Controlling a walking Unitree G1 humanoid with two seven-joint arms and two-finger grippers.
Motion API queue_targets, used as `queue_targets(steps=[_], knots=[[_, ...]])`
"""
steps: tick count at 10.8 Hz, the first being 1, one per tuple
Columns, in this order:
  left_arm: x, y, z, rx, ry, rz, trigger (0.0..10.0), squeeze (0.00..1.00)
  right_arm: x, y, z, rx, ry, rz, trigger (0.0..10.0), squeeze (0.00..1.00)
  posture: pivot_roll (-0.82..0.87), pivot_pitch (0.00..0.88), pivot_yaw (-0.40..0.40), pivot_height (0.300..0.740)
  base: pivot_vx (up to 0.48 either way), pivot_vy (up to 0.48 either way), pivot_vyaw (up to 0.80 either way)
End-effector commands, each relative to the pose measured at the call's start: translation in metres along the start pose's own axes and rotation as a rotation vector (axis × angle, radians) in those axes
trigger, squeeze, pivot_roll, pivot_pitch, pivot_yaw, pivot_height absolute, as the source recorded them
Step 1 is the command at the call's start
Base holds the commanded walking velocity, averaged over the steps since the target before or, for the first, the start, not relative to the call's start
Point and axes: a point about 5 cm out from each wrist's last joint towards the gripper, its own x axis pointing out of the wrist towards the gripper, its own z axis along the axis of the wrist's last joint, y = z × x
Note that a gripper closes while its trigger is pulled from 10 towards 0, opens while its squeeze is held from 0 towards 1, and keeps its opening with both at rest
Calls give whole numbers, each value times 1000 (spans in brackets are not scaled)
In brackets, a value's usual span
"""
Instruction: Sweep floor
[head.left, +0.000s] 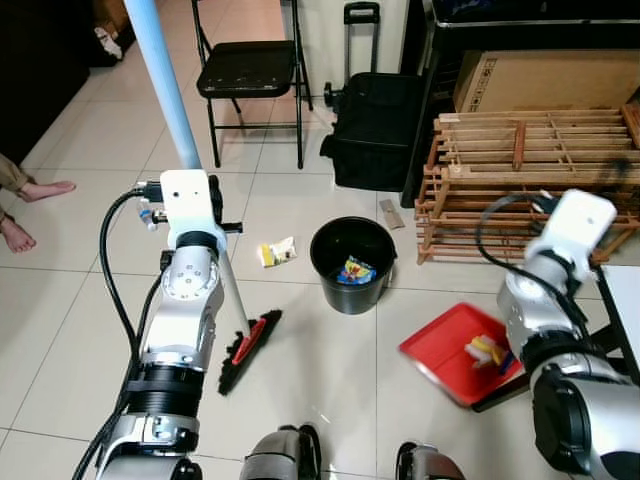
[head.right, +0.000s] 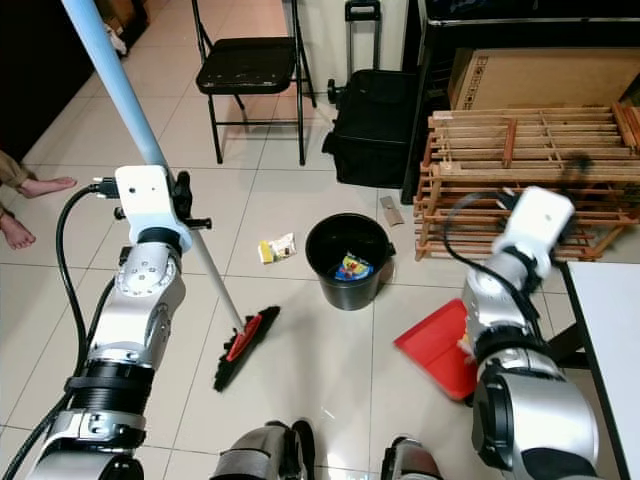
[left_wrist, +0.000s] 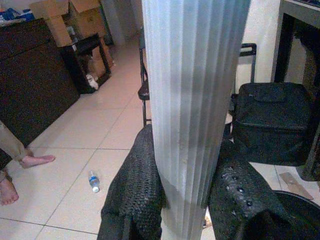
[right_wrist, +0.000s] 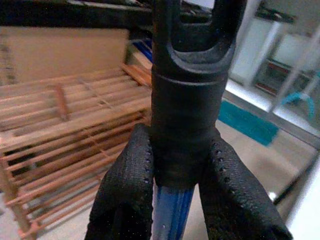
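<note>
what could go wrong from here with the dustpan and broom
The red dustpan in the right pincer carries yellow litter beside the black bucket; tilting early could spill it on the tiles. The head of the broom held by the left pincer could knock the bucket or push the wrapper away.

Bucket (head.left: 352, 262) between broom head (head.left: 250, 350) and dustpan (head.left: 450, 352)

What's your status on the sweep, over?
Left gripper shut on broom handle. Right gripper shut on dustpan handle. Wrapper unswept beside bucket.
</note>
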Motion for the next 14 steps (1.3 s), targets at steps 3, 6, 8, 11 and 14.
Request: queue_targets(steps=[3,6,8,11,14], knots=[[0,6,7,31,-34,32,10000,0,1,-17,-14,8,68,-111,10000,0,90,138,144,740,0,0,0],[-1,5,8,29,-35,36,10000,0,1,-29,-24,97,169,-228,10000,0,92,137,143,740,0,0,0],[-1,4,7,25,-32,33,10000,0,-1,-26,-27,249,243,-239,10000,0,90,136,142,740,0,0,0],[-1,3,7,19,-31,32,10000,0,-4,-14,-23,328,262,-189,10000,0,87,132,138,740,0,0,0],[0,3,8,17,-37,35,10000,0,-2,-10,-17,352,252,-167,10000,0,87,124,135,740,0,0,0]])
